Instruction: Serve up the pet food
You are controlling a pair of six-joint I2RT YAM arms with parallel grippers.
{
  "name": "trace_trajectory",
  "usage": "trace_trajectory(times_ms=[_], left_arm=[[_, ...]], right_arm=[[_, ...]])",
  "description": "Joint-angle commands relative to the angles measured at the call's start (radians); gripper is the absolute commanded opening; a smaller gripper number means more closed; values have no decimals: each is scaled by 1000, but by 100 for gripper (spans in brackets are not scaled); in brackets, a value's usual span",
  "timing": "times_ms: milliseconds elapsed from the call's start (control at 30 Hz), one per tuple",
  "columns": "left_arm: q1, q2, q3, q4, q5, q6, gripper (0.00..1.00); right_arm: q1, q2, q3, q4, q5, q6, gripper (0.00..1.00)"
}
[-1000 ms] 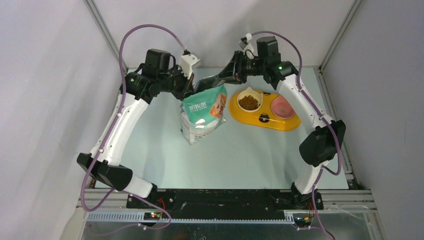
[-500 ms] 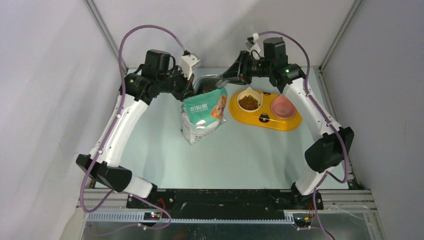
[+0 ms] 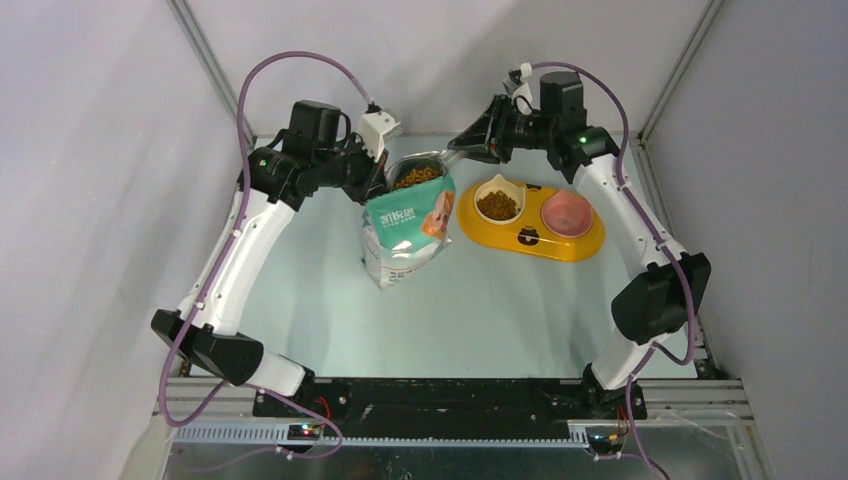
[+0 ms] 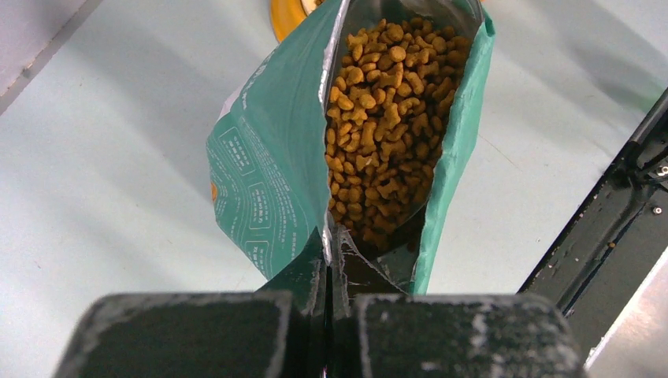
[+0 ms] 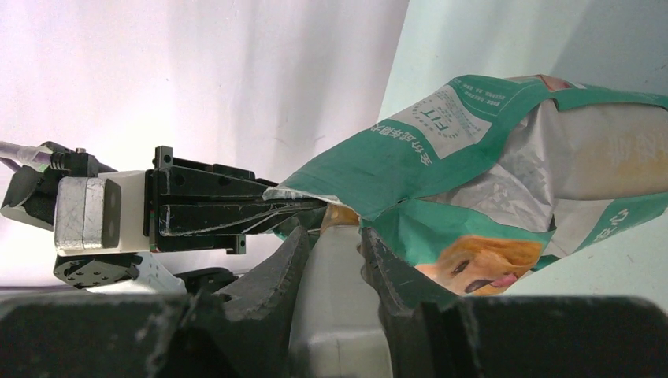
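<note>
**From above:** your left gripper [image 3: 378, 178] pinches the top edge of the teal-and-white bag [image 3: 400, 235], which stands open on the table [image 3: 480, 310]. The pet food [image 3: 417, 177] shows brown in the bag's mouth, and more fills the left bowl of the yellow feeder [image 3: 540, 243] just beside it. Your right gripper [image 3: 462, 150] holds the clear scoop [image 3: 445, 159] at the bag's mouth.

**Left wrist:** this camera looks down inside. Kibble lies heaped in the bag, and the jaws are closed flat on its lip.

**Right wrist:** here alone you see these jaws clamped on the scoop's pale handle. The bowl end is hidden by the bag's rim.
</note>
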Motion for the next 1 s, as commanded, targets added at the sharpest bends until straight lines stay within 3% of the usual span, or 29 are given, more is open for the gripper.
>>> trace_trajectory(times_ms=[0,300,733,967], left_arm=[[4,-30,0,-39,-22,45,0],[1,-24,8,-36,-16,46,0],[1,1,46,-98,-64,122,0],[0,16,67,-82,-31,101,0]], right_arm=[[-31,-33,-10,35,-35,35,0],[-63,-45,-26,49,-57,60,0],[-98,-28,-64,196,-137,140,0],[-93,-60,-18,42,-17,13,0]])
